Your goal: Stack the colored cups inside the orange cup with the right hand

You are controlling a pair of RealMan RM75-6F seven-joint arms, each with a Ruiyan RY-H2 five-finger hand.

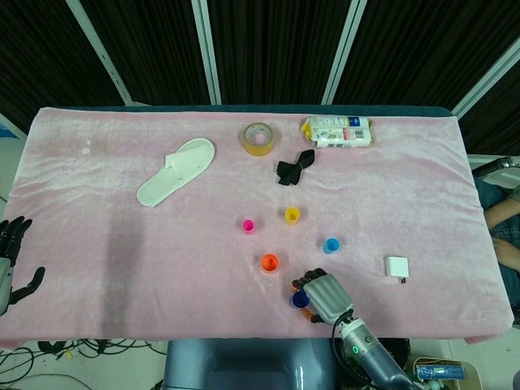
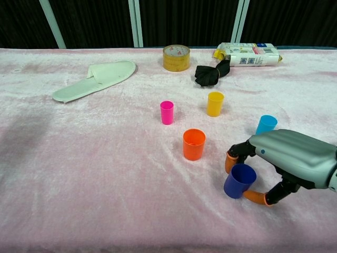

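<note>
- The right hand [image 2: 287, 161] sits at the near right of the pink-covered table [image 2: 95, 174], its fingers [image 2: 231, 161] curled round the dark blue cup [image 2: 239, 181] from behind and its thumb [image 2: 254, 197] against the near side. The cup leans a little, so I judge it pinched, though whether it has left the cloth cannot be told.
- The step in hand looks like the grasp of the first cup; none is stacked yet.
- The orange cup [image 2: 194, 144] stands upright just to the left of the hand and a little further back, mouth open and empty as far as the chest view shows.
- The next move calls for a lift clear of the cloth, a short carry left, and a lowering into the orange cup, base first and level, or the rim may catch and tip the target.
- The light blue cup [image 2: 266, 124] stands just behind the hand, partly hidden by it; the yellow cup [image 2: 215, 104] and pink cup [image 2: 167, 112] stand further back, well apart.
- The left hand [image 1: 12, 252] hovers over the table's left edge, fingers apart and holding nothing, cut off by the frame.
- In the head view the right hand covers little of the dark blue cup, but the contact itself is hidden.
</note>
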